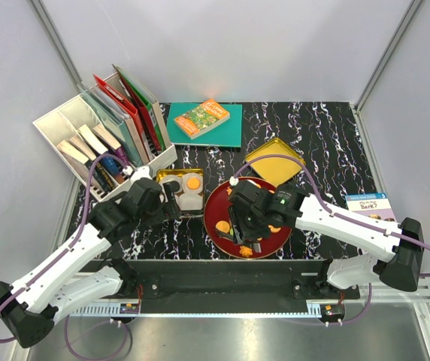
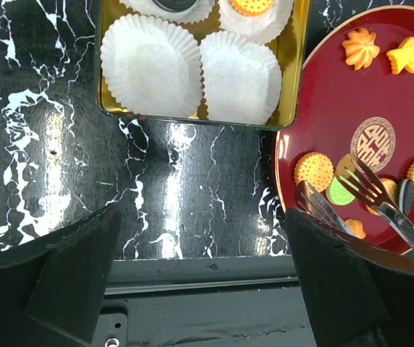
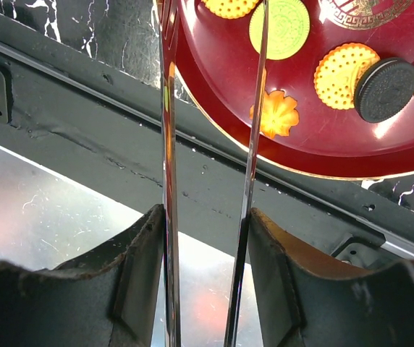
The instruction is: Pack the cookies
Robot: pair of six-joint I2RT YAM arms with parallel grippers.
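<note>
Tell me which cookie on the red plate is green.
The round green cookie beside the tongs; every other cookie in view is yellow, orange or dark brown.

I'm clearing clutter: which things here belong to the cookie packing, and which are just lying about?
Job: cookies, red plate, tongs, gold tin, paper cups, tin lid.
Lying about: white organizer of books, teal book, book at right edge.

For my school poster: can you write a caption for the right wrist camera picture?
The right gripper holds metal tongs reaching over a red plate of cookies.
</note>
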